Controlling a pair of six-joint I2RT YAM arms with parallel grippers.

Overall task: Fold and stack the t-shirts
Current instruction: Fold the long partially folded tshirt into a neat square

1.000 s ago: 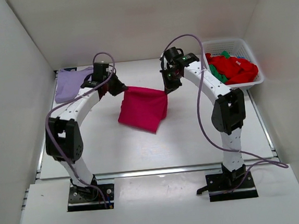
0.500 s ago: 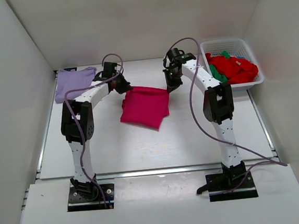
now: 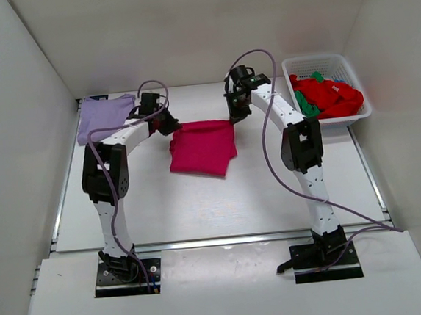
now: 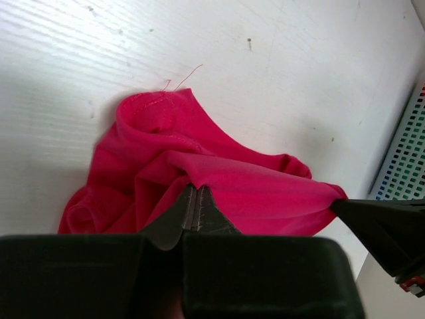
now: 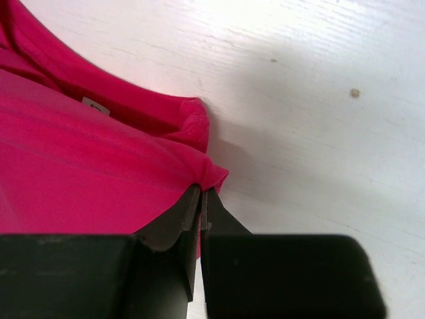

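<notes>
Top external view, and we have the magenta-pink t-shirt [image 3: 202,149] in the middle of the surface [image 3: 163,206], its far edge strung between the two arms. The left hand [image 3: 169,123] is clenched on the far left corner, the right hand [image 3: 233,119] clenched on the far right one, and the rest drapes down. Here's our worry: on the right wrist view only a small nub of hem sits between the fingers [image 5: 176,226], so if the arms pull apart too hard we reckon that corner pops free. On the left wrist view the cloth is bunched in loose rolls under the grip; lay it down like that and we'd expect a lumpy fold. The lavender t-shirt [image 3: 103,115] lies flat at the far left, just beside the left arm, and a wide swing could drag it. Red and green t-shirts [image 3: 330,97] wait in the basket [image 3: 320,61].
</notes>
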